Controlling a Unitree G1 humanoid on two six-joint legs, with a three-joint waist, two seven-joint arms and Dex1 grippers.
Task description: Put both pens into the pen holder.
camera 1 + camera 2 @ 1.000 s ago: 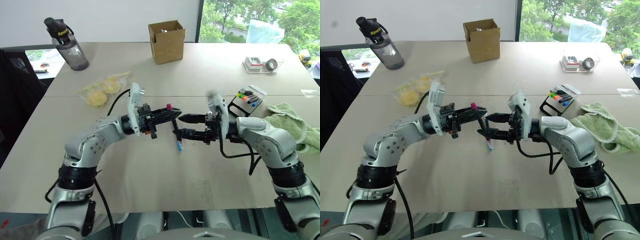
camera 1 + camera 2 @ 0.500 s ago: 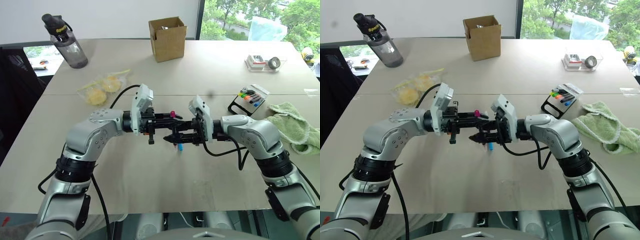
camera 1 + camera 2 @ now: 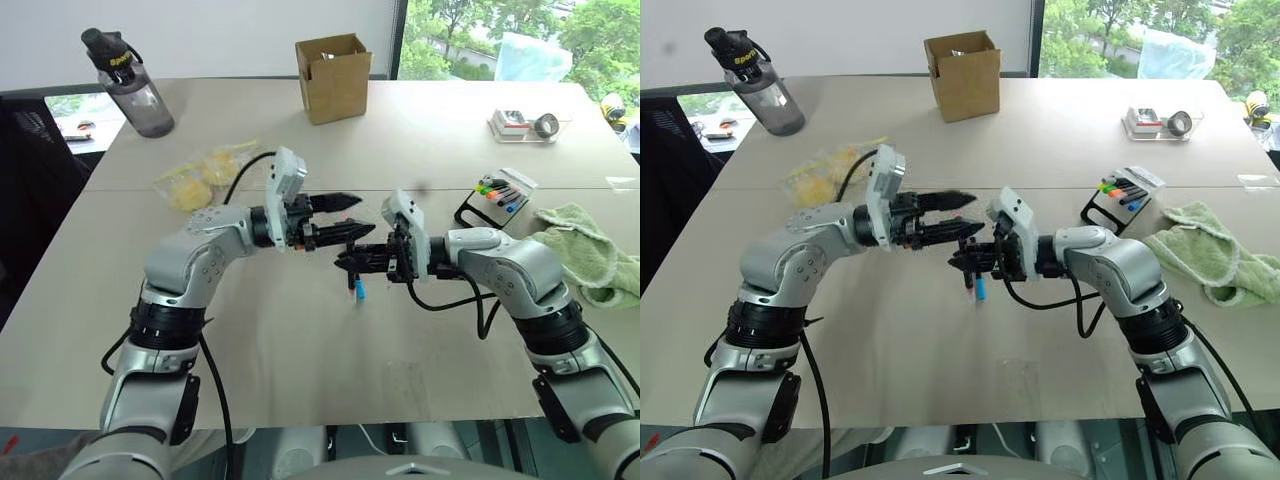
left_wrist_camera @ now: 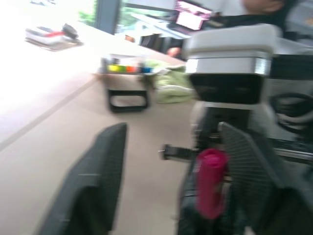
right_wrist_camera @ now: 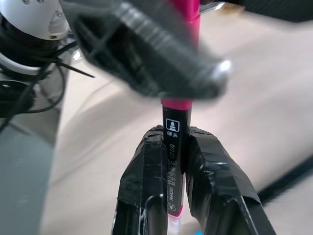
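Left eye view: the left end effector (image 3: 343,217) is standing with its two fingers spread wide, holding nothing. Just beside its tips, the right end effector (image 3: 347,262) is clamping its fingers together on the pink pen (image 3: 350,265), whose barrel is hanging below it. A blue pen (image 3: 358,292) is lying on the surface (image 3: 300,350) directly under the right end effector. The pen holder (image 3: 497,196) is sitting well apart, behind the right arm, next to a green cloth (image 3: 590,250).

Left wrist view: the left end effector's fingers (image 4: 88,181) are gaping, and the pink cap is showing between them, just in front of the far finger; whether it is touching that finger cannot be told.

Right wrist view: the right end effector's fingers (image 5: 144,186) are pinching the pen's black barrel from both sides, with the pink cap rising beyond the fingertips.
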